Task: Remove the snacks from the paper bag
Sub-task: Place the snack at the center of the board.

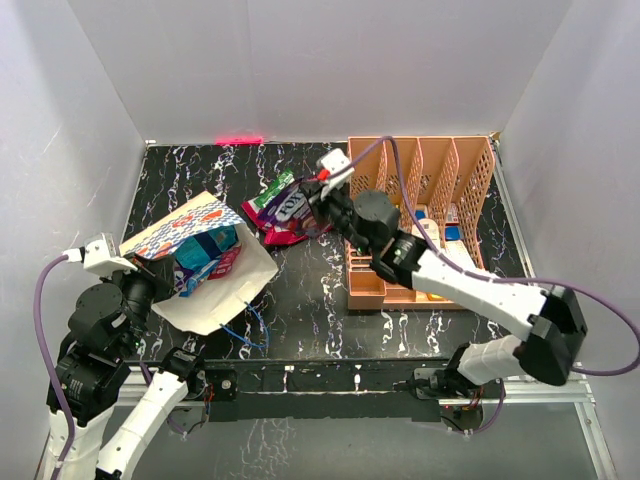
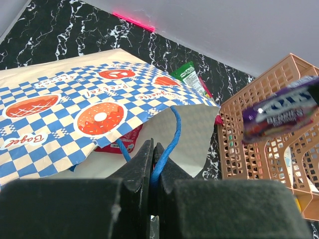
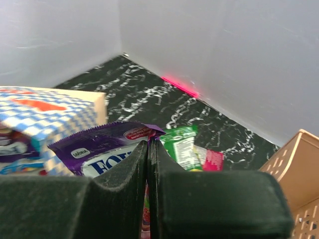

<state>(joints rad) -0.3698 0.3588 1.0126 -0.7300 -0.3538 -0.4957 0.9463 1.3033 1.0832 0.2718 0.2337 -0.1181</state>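
The cream paper bag (image 1: 180,225) with its blue-white checkered band lies on its side at the left, mouth open toward the right. A blue packet (image 1: 207,250) and a red packet (image 1: 228,264) show inside it. My left gripper (image 1: 158,278) is shut on the bag's blue cord handle (image 2: 172,132) at the mouth; the bag (image 2: 75,114) and a red packet (image 2: 122,142) fill the left wrist view. My right gripper (image 1: 318,200) is shut on a purple packet (image 1: 290,210), held above a green packet (image 1: 268,193) and a pink packet (image 1: 272,234) on the table. In the right wrist view my gripper (image 3: 148,144) pinches the purple packet's (image 3: 104,149) edge.
The peach slotted organizer (image 1: 420,170) with small boxes stands right of the snack pile, close to my right arm. The bag's second blue handle (image 1: 245,328) lies on the black marbled table near the front edge. White walls enclose the table.
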